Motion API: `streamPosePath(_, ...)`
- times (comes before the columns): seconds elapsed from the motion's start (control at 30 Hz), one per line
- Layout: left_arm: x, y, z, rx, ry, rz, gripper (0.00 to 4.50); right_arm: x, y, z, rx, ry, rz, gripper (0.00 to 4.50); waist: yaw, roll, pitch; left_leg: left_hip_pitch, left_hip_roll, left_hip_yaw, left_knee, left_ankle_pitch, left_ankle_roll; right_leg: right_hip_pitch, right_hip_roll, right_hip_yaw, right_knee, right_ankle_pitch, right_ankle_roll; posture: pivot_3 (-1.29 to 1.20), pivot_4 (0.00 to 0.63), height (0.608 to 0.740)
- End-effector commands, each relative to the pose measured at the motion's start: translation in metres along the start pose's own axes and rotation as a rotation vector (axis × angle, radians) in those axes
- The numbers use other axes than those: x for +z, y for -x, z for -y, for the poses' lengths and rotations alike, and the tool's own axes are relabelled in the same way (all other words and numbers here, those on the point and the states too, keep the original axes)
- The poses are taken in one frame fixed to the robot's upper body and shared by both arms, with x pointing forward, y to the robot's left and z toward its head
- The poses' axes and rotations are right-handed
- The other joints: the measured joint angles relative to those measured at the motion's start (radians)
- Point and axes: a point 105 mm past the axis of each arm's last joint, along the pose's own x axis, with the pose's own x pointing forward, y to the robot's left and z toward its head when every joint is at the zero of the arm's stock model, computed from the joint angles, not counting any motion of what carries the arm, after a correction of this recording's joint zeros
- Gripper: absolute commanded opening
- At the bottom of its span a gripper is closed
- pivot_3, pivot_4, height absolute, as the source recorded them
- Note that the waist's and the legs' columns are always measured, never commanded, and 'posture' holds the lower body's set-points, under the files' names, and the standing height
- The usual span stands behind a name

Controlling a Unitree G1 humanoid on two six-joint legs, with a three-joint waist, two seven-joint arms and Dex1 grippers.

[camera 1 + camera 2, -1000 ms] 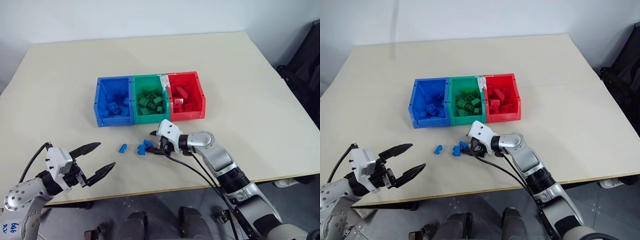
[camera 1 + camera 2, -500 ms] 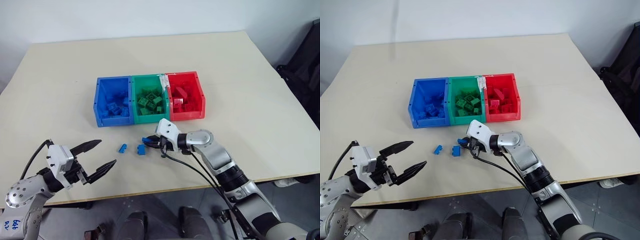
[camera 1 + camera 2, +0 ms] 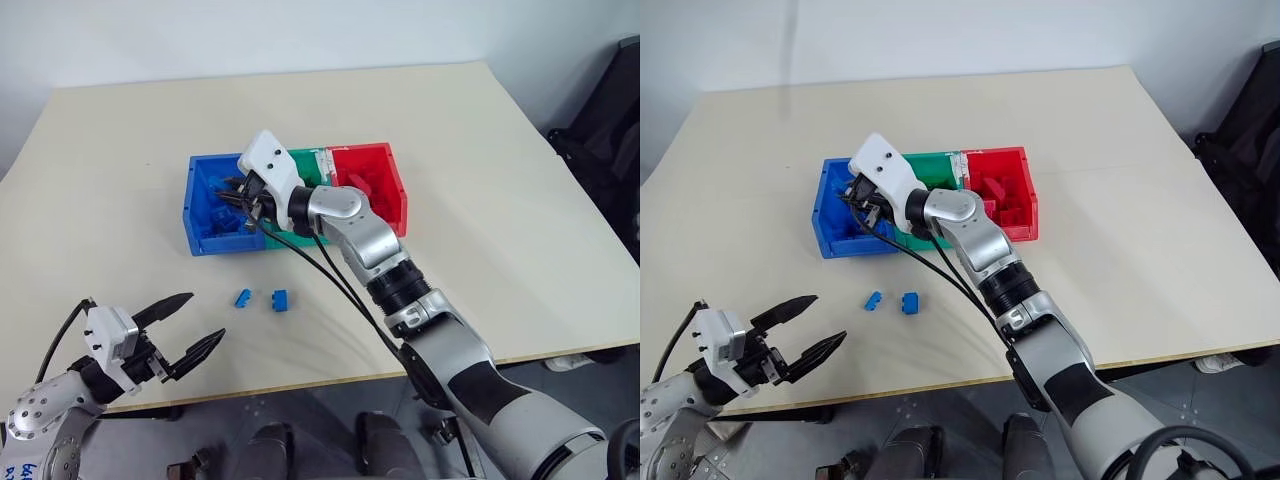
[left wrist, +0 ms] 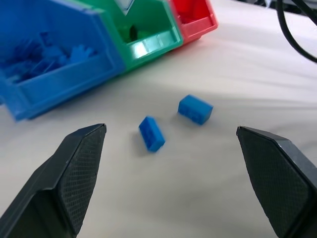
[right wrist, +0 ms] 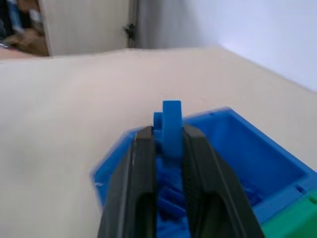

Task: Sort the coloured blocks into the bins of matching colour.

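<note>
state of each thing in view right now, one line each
right claw: shut on a blue brick, over the blue bin
left claw: open, holding nothing
two loose blue bricks: lying on the table, apart
green bin: holds green bricks
red bin: holds red bricks

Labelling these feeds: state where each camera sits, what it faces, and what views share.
Eye views: head, looking down at the table, bins, both arms.
Left wrist: between the open left gripper fingers, facing two loose blocks.
Right wrist: along the right gripper, shut on a held block above the blue bin.
Shared: blue bin.
</note>
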Motion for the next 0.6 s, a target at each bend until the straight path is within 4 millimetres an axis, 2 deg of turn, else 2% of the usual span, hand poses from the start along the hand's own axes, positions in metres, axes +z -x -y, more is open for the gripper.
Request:
streamPosePath(0.03,0.010,0.001,0.002,0.015,-0.055,0.025,4.50,0.011,-0.012,0.006,-0.053,0.051,0.032,0.64,-0.004,0.000,0.000,0.000,0.000,0.000,0.000,0.000,0.000,0.000,0.000,0.000,0.000,0.000,0.000,0.00,0.150,0.740)
streamPosePath(0.17,0.011,0.001,0.006,0.003,-0.057,0.022,4.50,0.015,-0.012,0.009,-0.064,0.073,0.065,1.91,-0.008,0.000,0.000,0.000,0.001,0.000,-0.001,0.000,0.000,-0.001,0.001,0.000,0.001,0.000,0.000,0.00,0.150,0.740)
streamPosePath(0.3,0.011,-0.001,0.005,-0.001,-0.056,0.021,4.50,0.020,-0.004,0.009,-0.009,0.066,0.111,3.25,-0.011,0.000,0.000,0.000,0.002,0.001,-0.001,0.000,0.000,-0.001,0.001,0.000,0.001,0.000,0.000,0.00,0.150,0.740)
streamPosePath(0.4,0.011,-0.004,0.001,-0.010,-0.055,0.021,4.50,0.023,0.014,0.014,0.030,0.091,0.155,4.34,-0.010,0.000,0.000,0.000,0.002,0.000,-0.001,0.000,0.000,-0.001,0.001,-0.001,0.001,0.000,0.000,0.00,0.150,0.740)
streamPosePath(0.47,0.012,-0.005,0.001,-0.034,-0.038,0.020,4.50,0.021,0.034,0.016,0.072,0.116,0.179,4.45,-0.004,0.000,0.000,0.000,0.001,0.000,0.000,0.000,0.000,-0.001,0.001,-0.001,0.001,0.000,0.000,0.00,0.150,0.740)
streamPosePath(0.53,0.014,-0.006,0.003,-0.067,-0.007,0.017,4.50,0.008,0.062,0.009,0.189,0.218,0.153,4.45,0.006,0.000,0.000,0.000,0.001,0.000,0.000,-0.001,0.000,0.000,0.000,-0.001,0.001,0.000,0.000,0.00,0.150,0.740)
streamPosePath(0.6,0.014,-0.008,0.003,-0.087,-0.001,0.001,4.50,-0.003,0.089,0.010,0.216,0.247,0.134,4.45,0.011,0.000,0.000,0.000,0.000,-0.001,0.001,-0.001,0.002,0.001,0.000,-0.001,0.001,0.000,0.000,0.00,0.150,0.740)
